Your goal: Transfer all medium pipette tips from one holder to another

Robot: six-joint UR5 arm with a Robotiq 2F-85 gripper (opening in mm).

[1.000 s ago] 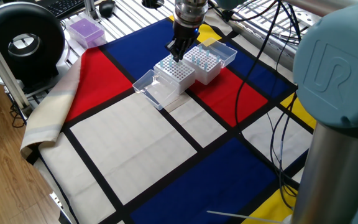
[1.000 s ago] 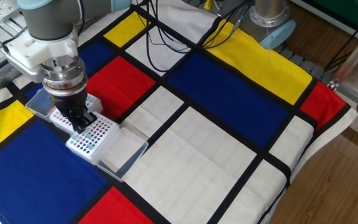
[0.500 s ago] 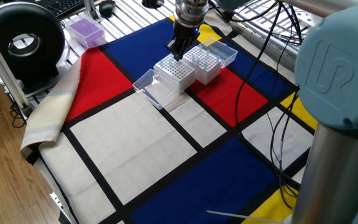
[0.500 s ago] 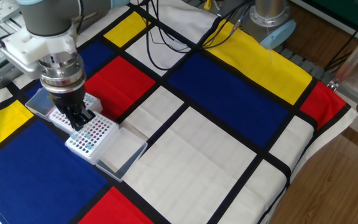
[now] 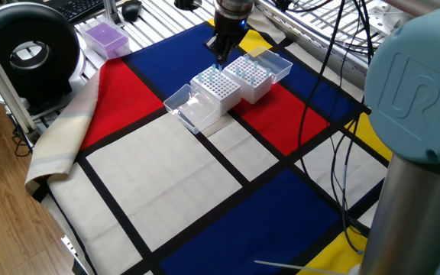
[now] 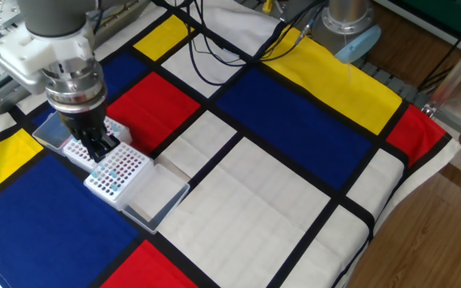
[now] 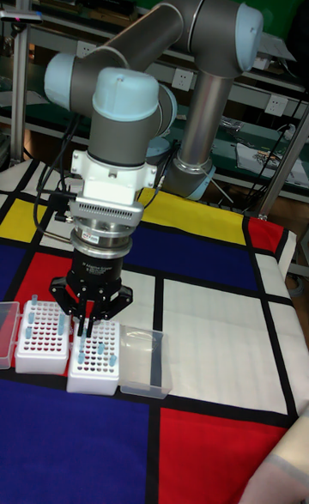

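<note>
The black two-finger pincer (image 7: 86, 325) of the grey UR5 arm (image 7: 197, 49) hangs above the far edge of one white perforated rack (image 7: 94, 354), close to the gap between it and a second white rack (image 7: 41, 346) standing just beside it. The fingers are drawn close together with only a narrow gap; whether a tip sits between them cannot be told.

The pale blue translucent cone-shaped medium pipette tips (image 6: 112, 178) stand upright in holes of both racks. In the other fixed view they appear scattered across the rack under the pincer, and a few more show in the neighbouring rack (image 6: 77, 149).

Each rack has a clear plastic hinged lid lying open and flat on the cloth: one lid (image 6: 154, 196) extends from the rack below the pincer, the other lid (image 6: 50, 132) lies on the far side of the second rack.

The table is covered by a cloth with red, blue, yellow and white panels divided by black bands (image 5: 205, 191). Black cables (image 6: 214, 56) trail across the yellow and white panels, well apart from the racks. A purple box (image 5: 104, 37) and a round black device (image 5: 27, 47) sit beyond the cloth edge. The pale blue arm housing (image 5: 422, 92) blocks the right side of one fixed view.
</note>
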